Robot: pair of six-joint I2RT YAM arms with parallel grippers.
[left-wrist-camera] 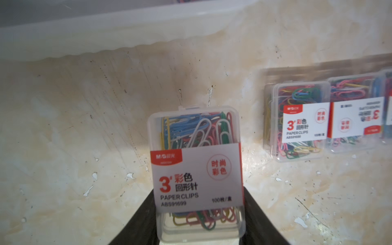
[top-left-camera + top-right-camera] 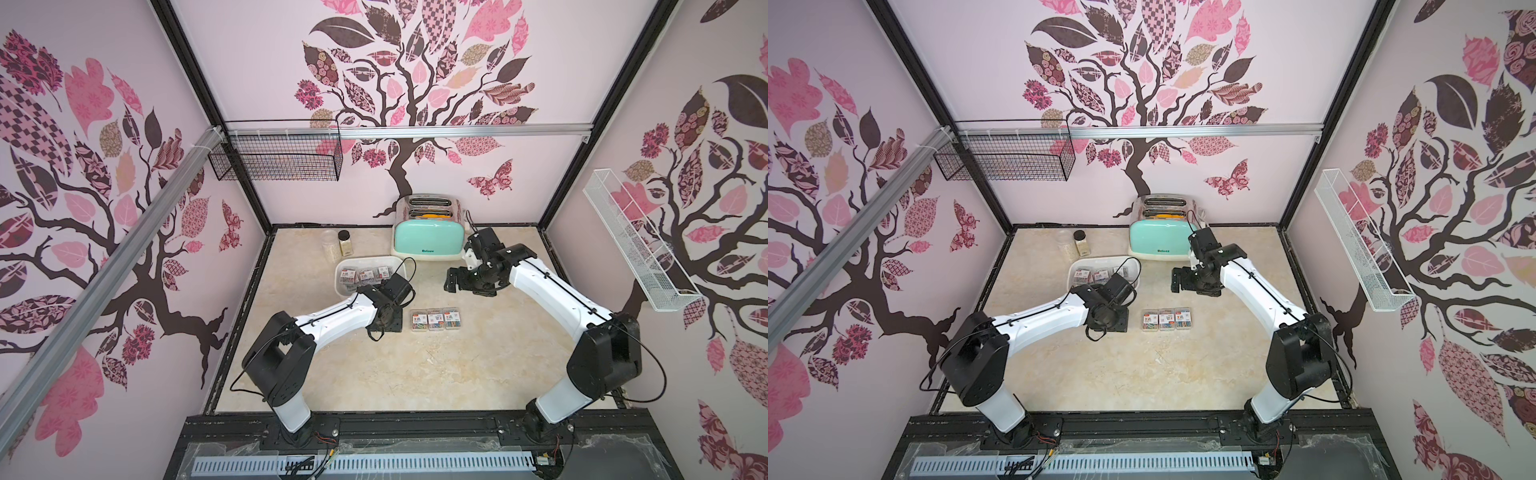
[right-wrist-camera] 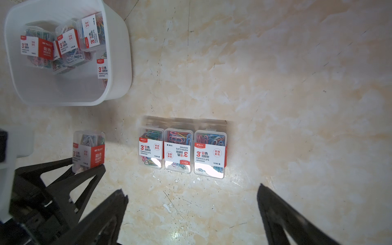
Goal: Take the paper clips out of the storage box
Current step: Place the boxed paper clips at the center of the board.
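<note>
My left gripper is shut on one clear case of paper clips, its black fingers pressing on both side walls. The right wrist view shows this held case just above the table, outside the storage box. That white tub holds several more labelled cases. Three cases lie in a row on the table to the right of the left wrist. My right gripper hangs open and empty over bare table, right of the tub in both top views.
A mint-green toaster stands at the back, close behind the right wrist. Two jars stand behind the tub. A black wire basket hangs on the back wall, and a white mesh one hangs on the right wall.
</note>
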